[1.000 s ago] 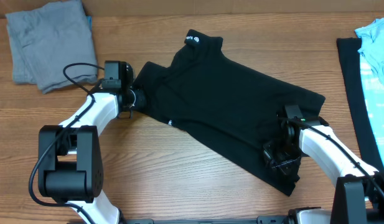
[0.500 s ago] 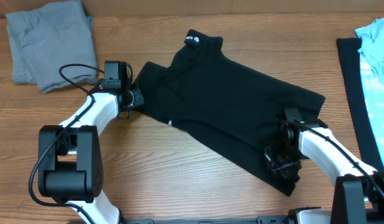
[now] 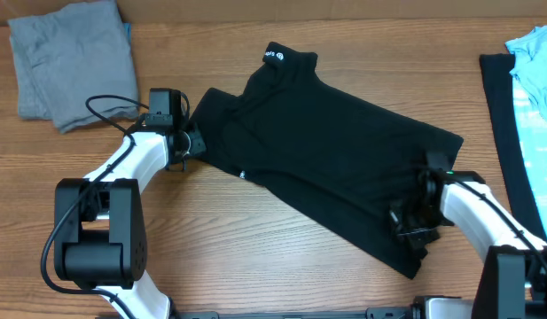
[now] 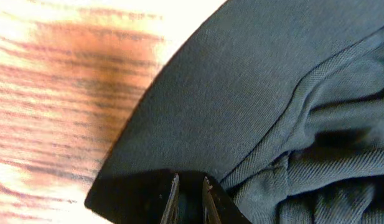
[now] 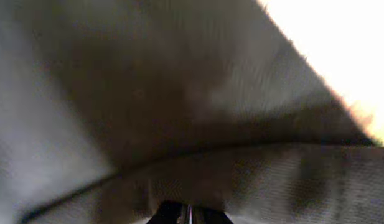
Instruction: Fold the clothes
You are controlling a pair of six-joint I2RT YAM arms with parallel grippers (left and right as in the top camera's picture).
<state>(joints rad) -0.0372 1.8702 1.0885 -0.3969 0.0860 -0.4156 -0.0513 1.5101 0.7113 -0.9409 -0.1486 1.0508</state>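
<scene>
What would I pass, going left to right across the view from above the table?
First the folded grey garment → left gripper → black T-shirt → black cloth near the right edge → light blue garment.

Black short-sleeved T-shirt (image 3: 335,151): spread nearly flat and set slantwise at centre, collar (image 3: 286,60) at the far end bearing a small white round logo (image 3: 280,58) and lettering, one sleeve (image 3: 215,124) pointing left, hem corner at near right rumpled. Grey garment (image 3: 74,62): folded, far left corner. Light-blue garment (image 3: 537,80) partly over a second black garment (image 3: 502,133): right edge, cut off by the frame.
</scene>
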